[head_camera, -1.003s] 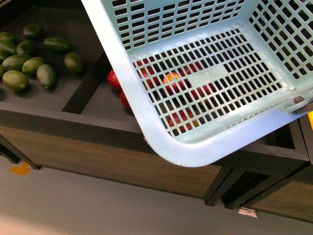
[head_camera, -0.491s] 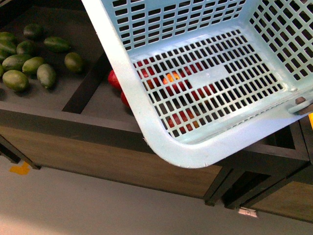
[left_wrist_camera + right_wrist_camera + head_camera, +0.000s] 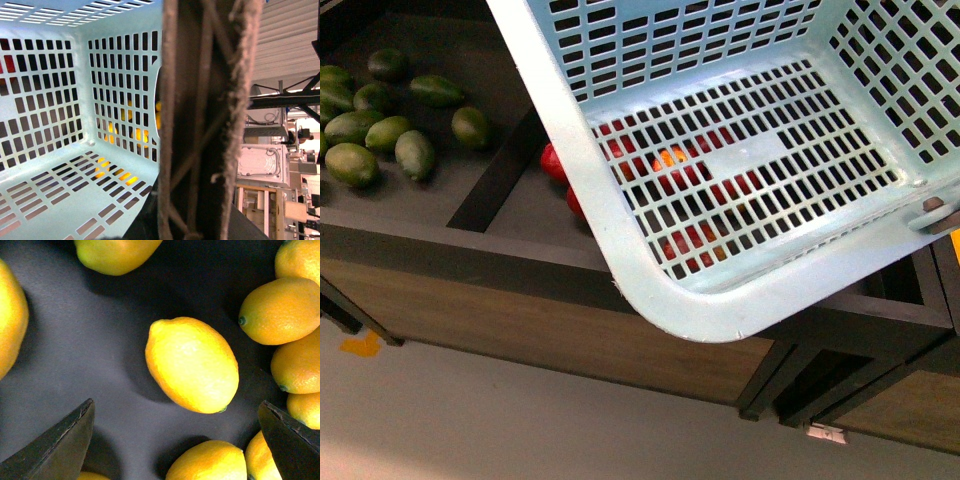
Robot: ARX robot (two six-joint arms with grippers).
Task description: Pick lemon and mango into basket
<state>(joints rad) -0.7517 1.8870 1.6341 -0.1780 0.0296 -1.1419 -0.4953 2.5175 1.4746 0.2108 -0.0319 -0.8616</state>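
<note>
The light blue basket [image 3: 620,240] hangs tilted and close in the front view, with nothing inside it. My left gripper [image 3: 195,227] is shut on its brown handle [image 3: 200,100], which fills the left wrist view beside the basket's slotted wall [image 3: 55,100]. The lemon [image 3: 192,362], bright yellow and oval, lies on a dark shelf floor. My right gripper [image 3: 176,404] hovers open just over it, its dark fingers [image 3: 60,445] apart on either side. Red fruit [image 3: 553,162] shows past the rim and through the slots; I cannot tell which one is the mango.
Several yellow-orange fruits [image 3: 277,310] crowd around the lemon, one close by the right gripper [image 3: 210,462]. Green fruits [image 3: 380,135] lie in the left shelf bin. A dark divider [image 3: 495,170] separates the bins, above a wooden shelf front [image 3: 520,330].
</note>
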